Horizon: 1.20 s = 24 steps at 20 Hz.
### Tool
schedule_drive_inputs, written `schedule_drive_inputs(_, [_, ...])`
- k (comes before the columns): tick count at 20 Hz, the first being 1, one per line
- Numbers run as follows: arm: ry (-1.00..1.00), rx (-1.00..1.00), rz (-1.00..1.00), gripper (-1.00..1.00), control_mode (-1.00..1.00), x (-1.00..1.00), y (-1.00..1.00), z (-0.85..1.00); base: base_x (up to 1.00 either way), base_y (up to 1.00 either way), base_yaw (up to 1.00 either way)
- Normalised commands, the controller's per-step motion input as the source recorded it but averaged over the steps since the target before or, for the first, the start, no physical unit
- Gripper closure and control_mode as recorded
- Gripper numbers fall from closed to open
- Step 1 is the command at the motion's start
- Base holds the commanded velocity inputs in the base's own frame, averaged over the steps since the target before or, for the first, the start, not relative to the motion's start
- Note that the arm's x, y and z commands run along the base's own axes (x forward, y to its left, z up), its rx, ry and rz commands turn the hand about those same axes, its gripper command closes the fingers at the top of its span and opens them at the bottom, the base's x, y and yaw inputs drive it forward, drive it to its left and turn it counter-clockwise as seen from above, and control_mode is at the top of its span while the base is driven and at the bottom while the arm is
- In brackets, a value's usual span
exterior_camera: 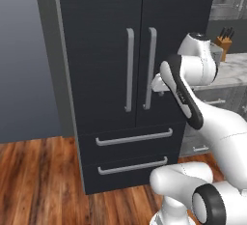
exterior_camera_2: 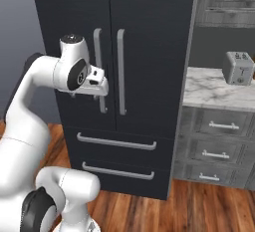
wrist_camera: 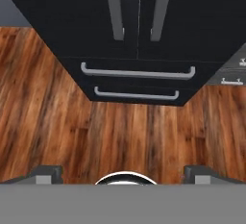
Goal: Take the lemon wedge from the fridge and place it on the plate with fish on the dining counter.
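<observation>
Gripper [wrist_camera: 123, 172] fingertips [wrist_camera: 48, 174], nearest the lens, stand spread wide and empty, aimed down at the wood floor [wrist_camera: 57, 122] before the fridge [exterior_camera: 101, 35]. Both doors are shut, so the lemon wedge is presumably inside, unseen. Step in hand: approaching the fridge. Next: reach a door handle [exterior_camera: 150, 69] and pull.

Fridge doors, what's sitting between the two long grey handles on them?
Nothing but the thin seam where the fridge's two shut doors meet; the left handle and right handle flank it, as the right base view shows.
</observation>
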Motion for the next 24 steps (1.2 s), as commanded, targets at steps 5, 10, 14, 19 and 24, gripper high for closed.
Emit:
schedule_drive_inputs(5, [-0.32, 0.0, 0.0, -1.0, -1.0, 0.77, -0.66, 0.0, 0.0, 0.0, 0.0])
schedule_drive_inputs(10, [-0.03, 0.0, -0.01, -1.0, -1.0, 1.0, -0.06, -0.02, 0.0, 0.0, 0.0])
schedule_drive_inputs(14, [0.0, 0.0, -0.03, -1.0, -1.0, 1.0, 0.0, 0.0, 0.0, 0.0, 0.0])
schedule_drive_inputs(19, [0.01, 0.0, -0.03, -1.0, -1.0, 1.0, 0.0, 0.0, 0.0, 0.0, 0.0])
schedule_drive_inputs(24, [0.0, 0.0, -0.01, -1.0, -1.0, 1.0, 0.02, -0.14, 0.0, 0.0, 0.0])
